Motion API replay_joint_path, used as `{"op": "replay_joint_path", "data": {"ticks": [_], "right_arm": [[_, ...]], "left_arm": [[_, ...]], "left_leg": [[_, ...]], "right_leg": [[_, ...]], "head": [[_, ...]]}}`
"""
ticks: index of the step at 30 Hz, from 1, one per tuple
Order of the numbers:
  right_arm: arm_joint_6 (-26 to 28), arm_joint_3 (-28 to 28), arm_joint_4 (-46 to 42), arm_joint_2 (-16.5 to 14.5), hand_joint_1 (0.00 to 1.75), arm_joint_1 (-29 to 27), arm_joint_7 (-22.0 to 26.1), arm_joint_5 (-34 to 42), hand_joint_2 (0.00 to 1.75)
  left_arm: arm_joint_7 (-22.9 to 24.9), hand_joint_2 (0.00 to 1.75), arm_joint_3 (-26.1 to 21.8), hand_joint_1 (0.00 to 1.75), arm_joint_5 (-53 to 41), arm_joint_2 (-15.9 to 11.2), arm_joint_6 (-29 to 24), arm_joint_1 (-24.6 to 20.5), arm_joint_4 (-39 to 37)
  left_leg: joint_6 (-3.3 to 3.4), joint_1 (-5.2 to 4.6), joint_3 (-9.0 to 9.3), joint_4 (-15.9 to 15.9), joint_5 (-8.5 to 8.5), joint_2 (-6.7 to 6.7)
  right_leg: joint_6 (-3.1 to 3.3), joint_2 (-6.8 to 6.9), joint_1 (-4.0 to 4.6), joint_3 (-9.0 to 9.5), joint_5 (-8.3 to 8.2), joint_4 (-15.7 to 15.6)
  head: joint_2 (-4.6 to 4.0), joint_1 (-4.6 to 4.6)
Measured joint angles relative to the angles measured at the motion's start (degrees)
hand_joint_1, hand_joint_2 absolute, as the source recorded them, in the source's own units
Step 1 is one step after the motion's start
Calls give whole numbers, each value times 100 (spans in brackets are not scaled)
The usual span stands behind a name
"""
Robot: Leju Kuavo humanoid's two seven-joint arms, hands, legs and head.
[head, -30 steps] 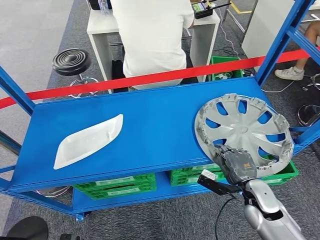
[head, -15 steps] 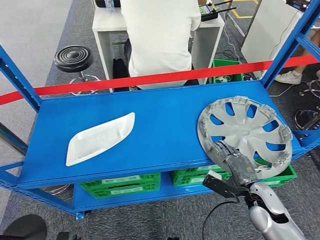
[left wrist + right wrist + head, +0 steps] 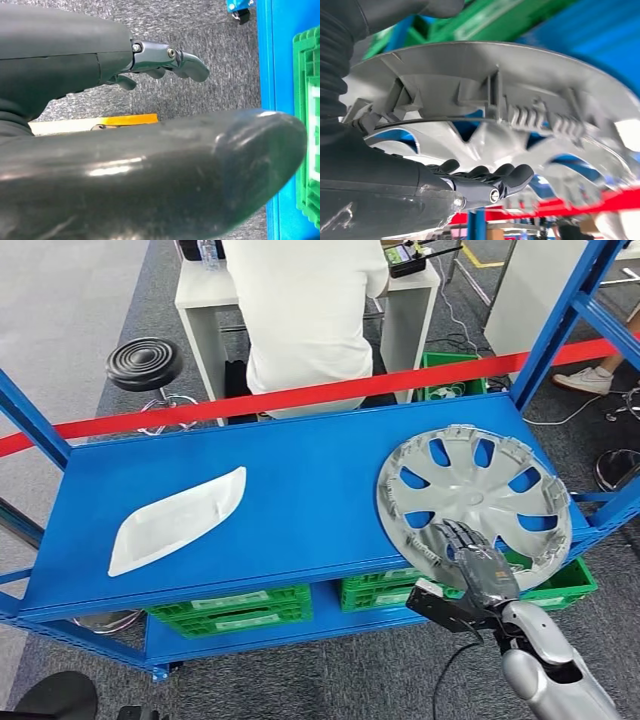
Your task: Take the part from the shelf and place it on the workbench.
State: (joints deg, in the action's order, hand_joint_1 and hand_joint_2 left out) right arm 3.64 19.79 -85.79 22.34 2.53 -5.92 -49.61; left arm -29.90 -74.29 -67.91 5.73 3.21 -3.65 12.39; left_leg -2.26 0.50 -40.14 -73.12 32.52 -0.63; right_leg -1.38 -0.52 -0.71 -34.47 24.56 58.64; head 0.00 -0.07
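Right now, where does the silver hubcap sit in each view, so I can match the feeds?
Head view: hubcap at right end of the blue shelf, right hand on its near rim.
Left wrist view: not in it.
Right wrist view: hubcap across the middle.
Shared landmark: the blue shelf.

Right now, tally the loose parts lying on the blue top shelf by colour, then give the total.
Silver: 1, the wheel cover, with the right hand on its near rim.
White: 1, the long white trim part.
Total: 2
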Motion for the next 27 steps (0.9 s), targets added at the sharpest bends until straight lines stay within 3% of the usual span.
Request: {"op": "replay_joint_path", "data": {"ticks": [1,3,5,9,11,13,14,15,16,18,19,21,22,24,26,27], "right_arm": [[-54,-1,1,23,0,-1,-81,-66,175],[-131,-11,2,53,0,-2,-204,-163,175],[-156,-34,19,69,0,-7,-280,-226,175],[-149,-79,141,78,0,-16,-368,-322,175],[-147,-106,197,78,0,-21,-372,-334,175],[-146,-120,245,78,0,-29,-372,-341,175],[-145,-123,265,78,0,-33,-377,-345,175],[-141,-128,285,78,0,-34,-392,-352,175],[-131,-139,306,78,0,-31,-417,-361,175],[-85,-193,373,76,3,-13,-472,-397,175],[-50,-232,416,74,7,3,-488,-418,175],[14,-313,515,70,14,32,-501,-452,175],[32,-348,562,69,23,39,-504,-463,175],[43,-402,641,67,103,47,-509,-473,175],[52,-430,692,62,175,50,-506,-489,175],[64,-434,715,55,175,49,-505,-510,175]], "left_arm": [[-5,0,-3,0,-1,-2,6,2,0],[-11,0,-5,0,-4,-5,20,-2,0],[-16,0,-5,0,-11,-4,31,-13,0],[-20,0,-5,0,-50,1,42,-12,0],[-20,0,-5,0,-54,-2,42,-15,0],[-20,0,-5,0,-55,-4,44,-11,0],[-20,0,-5,0,-55,-3,47,-8,0],[-20,0,-5,0,-56,-2,50,-6,0],[-20,0,-5,0,-58,-1,53,-7,0],[-20,0,-5,0,-65,-1,54,-8,0],[-20,0,-5,0,-69,-2,50,-9,0],[-20,0,-5,0,-74,-4,41,-9,0],[-20,0,-5,0,-80,-4,36,-11,0],[-20,0,-5,0,-90,-8,32,-15,0],[-20,0,-5,0,-93,-5,30,-20,0],[-20,0,-5,0,-95,-2,28,-21,0]], "left_leg": [[10,1,110,224,-171,0],[35,2,495,982,-529,2],[75,1,725,1457,-646,-2],[215,4,743,1544,-662,0],[269,12,747,1554,-676,5],[290,2,747,1553,-672,5],[292,0,750,1552,-670,5],[291,0,757,1552,-667,5],[285,4,768,1551,-662,4],[252,3,796,1548,-641,-2],[225,-6,804,1544,-631,-6],[165,-19,810,1555,-630,-12],[130,-12,814,1569,-637,-14],[63,3,800,1538,-591,-8],[15,8,621,1147,-332,-1],[1,7,452,794,-141,0]], "right_leg": [[-6,0,-1,3,-3,0],[-37,-4,9,0,-6,14],[-94,-13,31,-20,-14,20],[-229,-9,17,-58,25,70],[-275,4,11,-276,313,562],[-297,7,10,-622,659,1328],[-302,7,9,-732,718,1561],[-302,7,8,-743,666,1580],[-299,8,5,-641,516,1368],[-291,13,-2,-243,167,585],[-270,8,-2,-79,67,270],[-205,-7,16,47,43,21],[-159,-16,24,47,29,11],[-82,-14,19,50,7,-18],[-24,-7,-2,50,-13,-43],[-9,-5,-3,42,-15,-44]], "head": [[0,-2],[0,-17],[1,-28],[0,-4],[0,35],[0,61],[0,63],[0,65],[0,67],[0,79],[1,82],[1,84],[1,82],[0,74],[0,44],[0,28]]}}
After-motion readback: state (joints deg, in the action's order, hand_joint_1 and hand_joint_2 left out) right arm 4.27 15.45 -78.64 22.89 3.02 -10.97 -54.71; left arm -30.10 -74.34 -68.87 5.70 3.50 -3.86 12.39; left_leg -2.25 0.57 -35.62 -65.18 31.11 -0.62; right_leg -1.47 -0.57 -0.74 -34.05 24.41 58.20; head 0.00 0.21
